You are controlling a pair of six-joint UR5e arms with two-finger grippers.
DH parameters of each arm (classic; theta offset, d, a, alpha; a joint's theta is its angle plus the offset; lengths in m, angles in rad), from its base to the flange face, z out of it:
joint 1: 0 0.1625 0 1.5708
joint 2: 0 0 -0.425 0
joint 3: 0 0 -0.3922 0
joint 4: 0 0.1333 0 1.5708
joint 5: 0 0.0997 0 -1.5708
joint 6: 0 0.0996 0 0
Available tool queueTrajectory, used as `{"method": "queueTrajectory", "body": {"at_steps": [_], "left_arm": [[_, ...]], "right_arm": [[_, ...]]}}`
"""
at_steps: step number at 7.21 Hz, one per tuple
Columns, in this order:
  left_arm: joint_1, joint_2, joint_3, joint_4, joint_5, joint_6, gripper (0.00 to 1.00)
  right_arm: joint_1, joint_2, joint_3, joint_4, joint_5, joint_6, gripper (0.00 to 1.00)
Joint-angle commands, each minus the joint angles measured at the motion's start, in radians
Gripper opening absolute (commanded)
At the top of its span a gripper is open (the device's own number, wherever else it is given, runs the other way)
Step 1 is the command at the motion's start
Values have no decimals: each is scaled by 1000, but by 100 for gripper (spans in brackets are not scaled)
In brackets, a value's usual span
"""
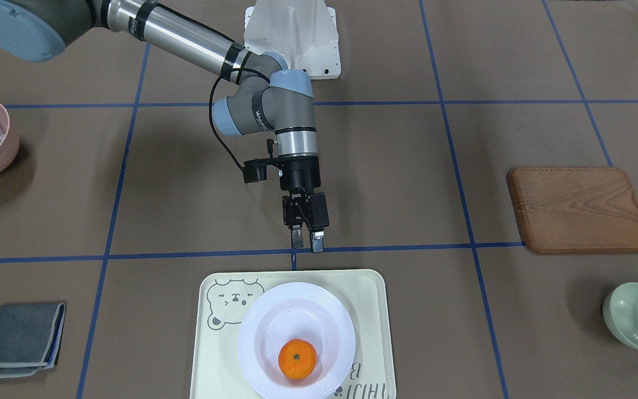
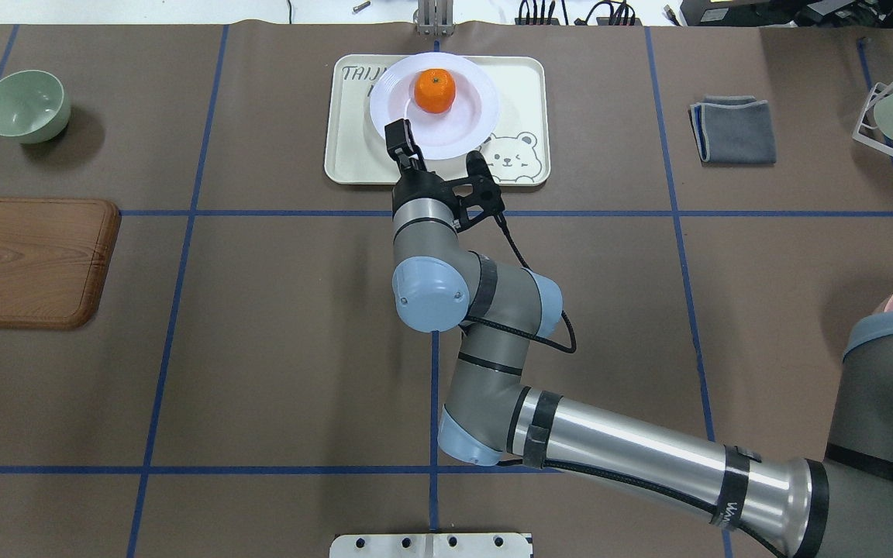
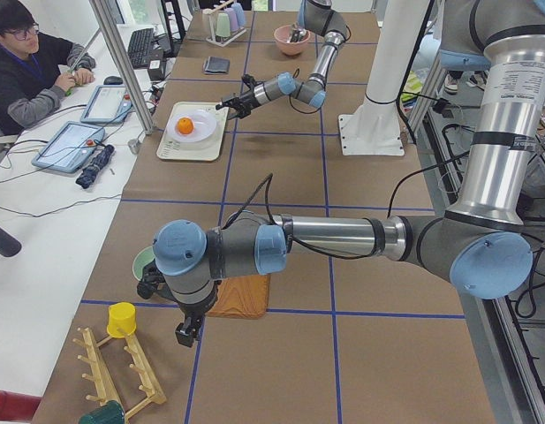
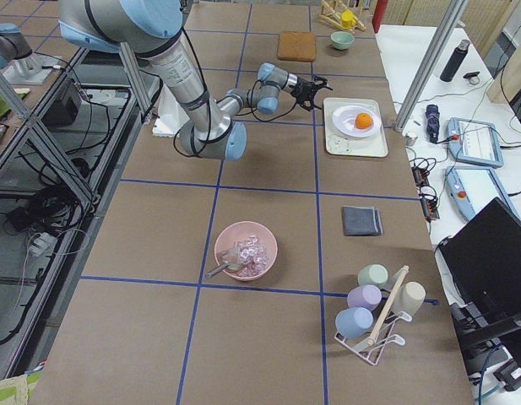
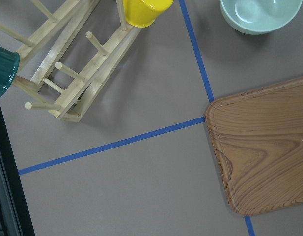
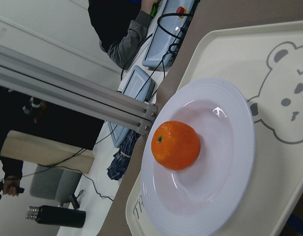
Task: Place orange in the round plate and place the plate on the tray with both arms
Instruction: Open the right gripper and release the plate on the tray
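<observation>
While the orange sits inside the round plate, we see the plate resting on the bear tray, just beside the bear face. The right gripper hangs in the air near the tray's edge on the robot's side. Its two fingers are wide apart and hold nothing. It does not touch the plate. The left gripper is well apart from the tray, by the wooden board and the green bowl. We cannot tell if its fingers are apart or together.
</observation>
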Motion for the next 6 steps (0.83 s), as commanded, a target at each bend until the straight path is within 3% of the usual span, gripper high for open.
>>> {"method": "queueTrajectory", "body": {"at_steps": [1, 3, 4, 6], "left_arm": [[2, 106, -152, -10, -2, -149, 99], [2, 203, -276, 0, -3, -152, 99], [2, 213, -282, 0, -3, -152, 99], [3, 243, -290, -17, -6, -152, 99]], "right_arm": [[32, -68, 246, -180, 199, -185, 100], [136, -123, 500, -508, 455, -378, 100], [217, -152, 556, -610, 607, -535, 100], [385, -301, 616, -618, 856, -909, 100]]}}
